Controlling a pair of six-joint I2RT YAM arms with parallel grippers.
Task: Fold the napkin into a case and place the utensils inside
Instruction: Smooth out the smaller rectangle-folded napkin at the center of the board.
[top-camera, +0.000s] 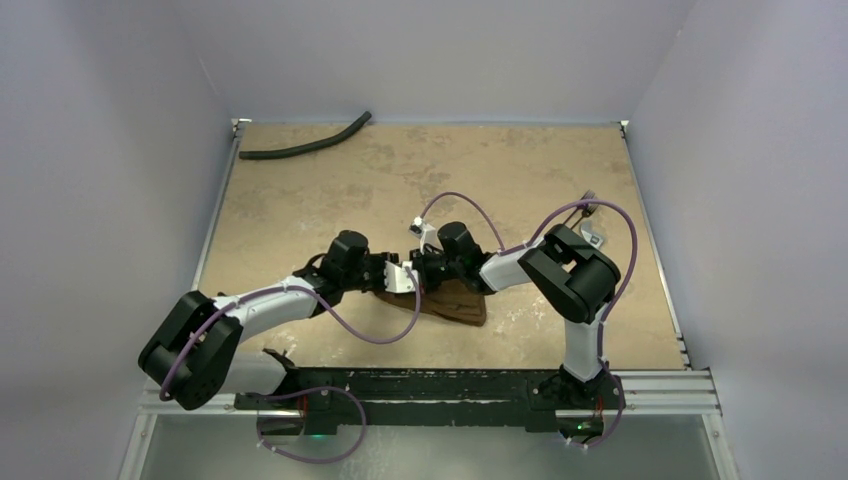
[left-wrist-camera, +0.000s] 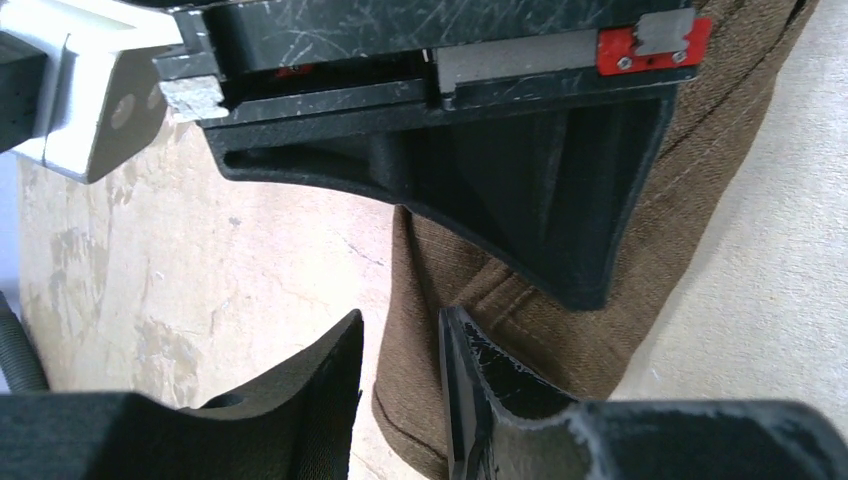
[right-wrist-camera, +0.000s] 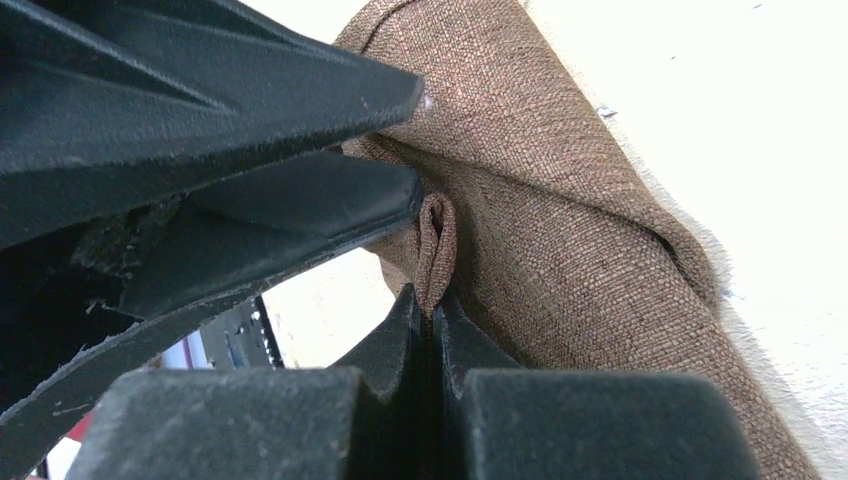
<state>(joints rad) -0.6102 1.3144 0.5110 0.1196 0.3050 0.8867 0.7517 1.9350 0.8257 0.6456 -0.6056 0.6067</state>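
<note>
- Brown cloth, the napkin (right-wrist-camera: 560, 200), lies bunched on the table (top-camera: 300, 200) near its front edge, between the two arms.
- The right gripper (right-wrist-camera: 428, 300) is clamped tight on a small raised pleat of the napkin. That pinch is thin, so a firm pull could slide the pleat out and let the fold collapse.
- The left gripper (left-wrist-camera: 400, 330) hovers over the napkin's hem, jaws a narrow way apart, with nothing visibly caught between them. Closing there may trap only the hem or scrape bare table, and the fold would come out crooked.
- Both grippers crowd the same spot, almost touching. A small misjudged move could knock one against the other and jolt the cloth loose.
- With only one hold secure, lifting may drag the whole napkin instead of creasing it.
- The utensils cannot be made out with any certainty, and a lopsided case would likely not hold them.
</note>
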